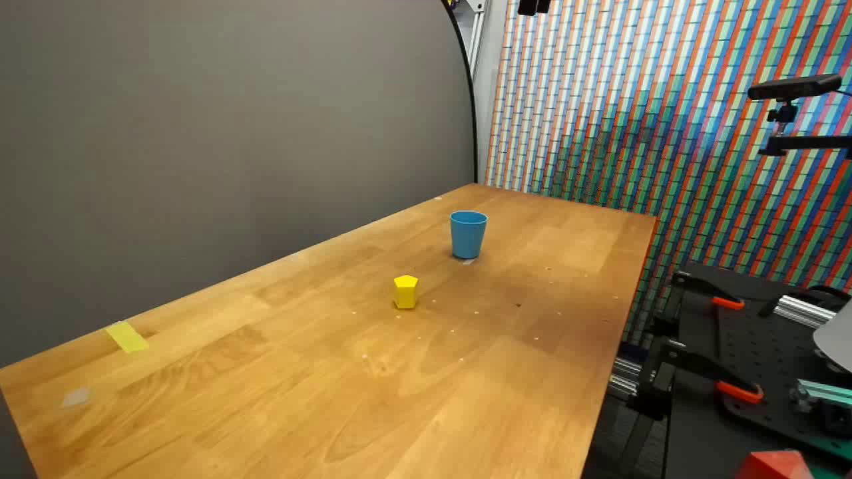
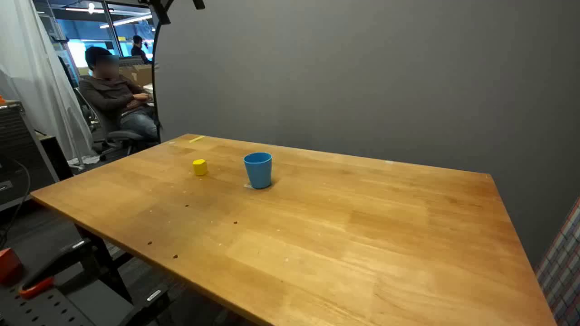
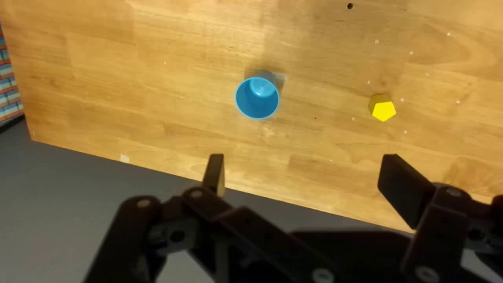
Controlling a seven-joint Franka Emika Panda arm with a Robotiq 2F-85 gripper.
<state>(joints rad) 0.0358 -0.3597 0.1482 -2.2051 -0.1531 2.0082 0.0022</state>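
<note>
My gripper (image 3: pixel 304 165) stands wide open high over the table, nothing between its fingers. Only the tips of its fingers (image 1: pixel 534 6) dip in at the top of both exterior views. A blue cup (image 3: pixel 257 98) stands upright on the wooden table, its mouth facing up; no contents show inside. To its right in the wrist view is a small yellow five-sided block (image 3: pixel 384 111), standing on end. Cup (image 1: pixel 468 235) and block (image 1: pixel 405 292) are apart from each other in both exterior views. The gripper touches neither of them.
The wooden table (image 2: pixel 362 226) has small holes and pale specks. Yellow tape (image 1: pixel 128 336) is stuck near one edge. A grey backdrop (image 2: pixel 362 81) rises along the far side. Black clamps (image 1: pixel 712 372) with orange grips sit beside the table. A seated person (image 2: pixel 111 97) is in the background.
</note>
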